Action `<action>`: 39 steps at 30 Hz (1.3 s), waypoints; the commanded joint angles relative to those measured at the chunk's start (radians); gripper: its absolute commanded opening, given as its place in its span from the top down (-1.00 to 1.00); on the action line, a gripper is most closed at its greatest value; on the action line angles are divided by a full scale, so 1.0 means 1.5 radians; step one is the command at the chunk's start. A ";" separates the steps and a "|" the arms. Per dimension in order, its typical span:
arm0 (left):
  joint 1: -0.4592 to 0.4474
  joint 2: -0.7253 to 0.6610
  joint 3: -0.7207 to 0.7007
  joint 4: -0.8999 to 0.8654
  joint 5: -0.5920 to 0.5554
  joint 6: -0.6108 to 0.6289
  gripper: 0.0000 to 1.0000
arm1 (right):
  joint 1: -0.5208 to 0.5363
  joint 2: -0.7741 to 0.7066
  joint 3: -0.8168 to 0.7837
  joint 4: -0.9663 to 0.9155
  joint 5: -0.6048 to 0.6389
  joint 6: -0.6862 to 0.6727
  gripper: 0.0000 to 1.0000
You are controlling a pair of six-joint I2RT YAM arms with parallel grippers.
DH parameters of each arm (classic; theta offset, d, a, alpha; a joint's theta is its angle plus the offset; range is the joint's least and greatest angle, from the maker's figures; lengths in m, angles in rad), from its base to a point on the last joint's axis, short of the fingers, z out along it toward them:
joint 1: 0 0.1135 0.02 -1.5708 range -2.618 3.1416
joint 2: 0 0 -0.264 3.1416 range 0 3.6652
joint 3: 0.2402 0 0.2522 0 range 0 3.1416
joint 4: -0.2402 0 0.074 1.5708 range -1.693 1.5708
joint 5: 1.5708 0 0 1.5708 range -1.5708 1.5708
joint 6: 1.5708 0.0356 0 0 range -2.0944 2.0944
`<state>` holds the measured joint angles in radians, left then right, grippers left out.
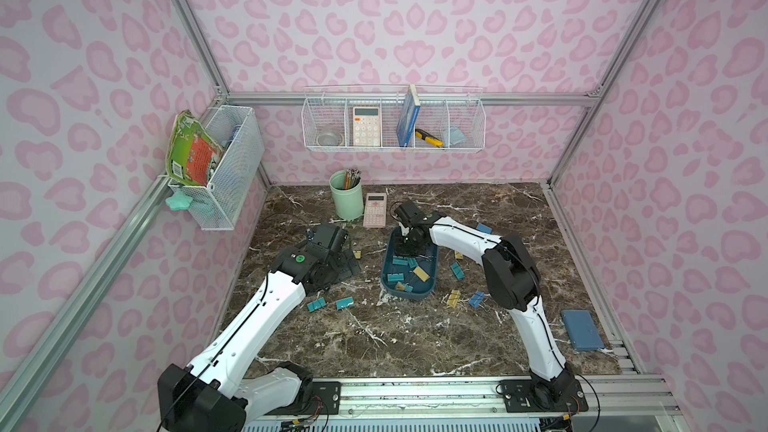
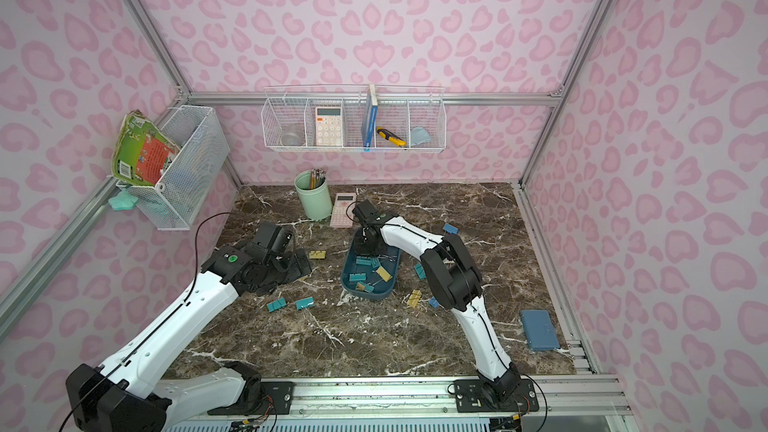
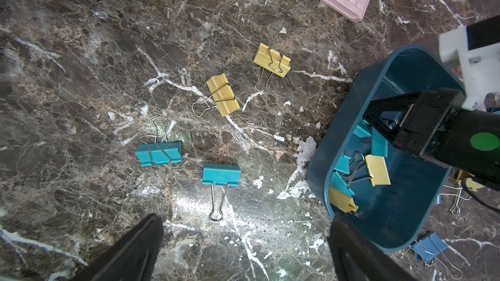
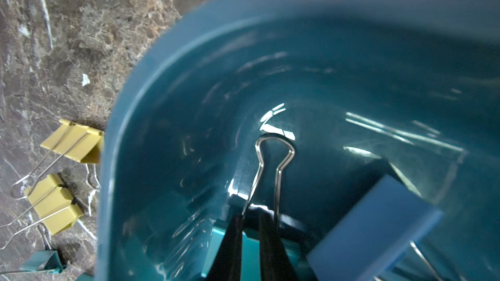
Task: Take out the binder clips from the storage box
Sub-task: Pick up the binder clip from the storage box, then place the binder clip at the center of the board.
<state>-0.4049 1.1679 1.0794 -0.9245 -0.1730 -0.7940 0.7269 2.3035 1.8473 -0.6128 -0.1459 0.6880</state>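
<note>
The dark teal storage box (image 1: 388, 281) (image 2: 348, 282) (image 3: 338, 131) (image 4: 162, 77) sits mid-table with several binder clips (image 1: 420, 273) (image 3: 377, 170) inside. My right gripper (image 1: 405, 248) (image 2: 368, 248) (image 4: 253, 228) reaches down into its far end. Its jaws are closing on a teal clip (image 4: 250, 252), whose wire handle (image 4: 274, 158) sticks out past the fingertips. A blue clip (image 4: 373, 228) lies beside it. My left gripper (image 1: 347, 263) (image 2: 297, 268) (image 3: 246, 228) hangs open, holding nothing, over the table left of the box. Below it lie two yellow clips (image 3: 272, 60) (image 3: 223, 95) and two teal clips (image 3: 158, 152) (image 3: 221, 174).
More clips lie right of the box: teal (image 1: 457, 270), yellow (image 1: 454, 297) and blue (image 1: 476, 299). A mint cup of pencils (image 1: 347, 199) and a pink calculator (image 1: 375, 209) stand behind the box. A blue case (image 1: 582, 330) lies front right. White wire baskets (image 1: 392, 118) hang on the walls.
</note>
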 commanded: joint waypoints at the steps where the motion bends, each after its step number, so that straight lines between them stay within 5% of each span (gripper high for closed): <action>1: 0.002 -0.007 -0.002 -0.007 -0.008 -0.005 -0.99 | 0.003 0.020 0.013 -0.013 0.011 0.010 0.67; 6: 0.001 -0.017 -0.006 -0.012 -0.010 -0.006 -0.99 | 0.003 0.043 0.028 -0.012 0.016 0.017 0.71; 10: 0.001 -0.022 -0.010 -0.013 -0.008 -0.008 -0.99 | 0.004 0.040 0.040 -0.018 0.020 0.020 1.00; 22: 0.001 0.017 0.002 0.033 0.026 0.000 -0.99 | 0.000 -0.138 -0.013 -0.036 0.106 0.004 1.00; 30: 0.001 0.097 0.047 0.076 0.083 0.014 -0.98 | -0.077 -0.333 -0.242 -0.002 0.164 0.029 1.00; 39: -0.003 0.191 0.106 0.105 0.154 0.024 -0.95 | -0.239 -0.523 -0.543 0.054 0.157 0.044 1.00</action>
<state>-0.4072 1.4307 1.2148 -0.7822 0.0055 -0.7780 0.4046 1.5543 1.0912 -0.5697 0.0914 0.7399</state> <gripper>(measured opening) 0.977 0.051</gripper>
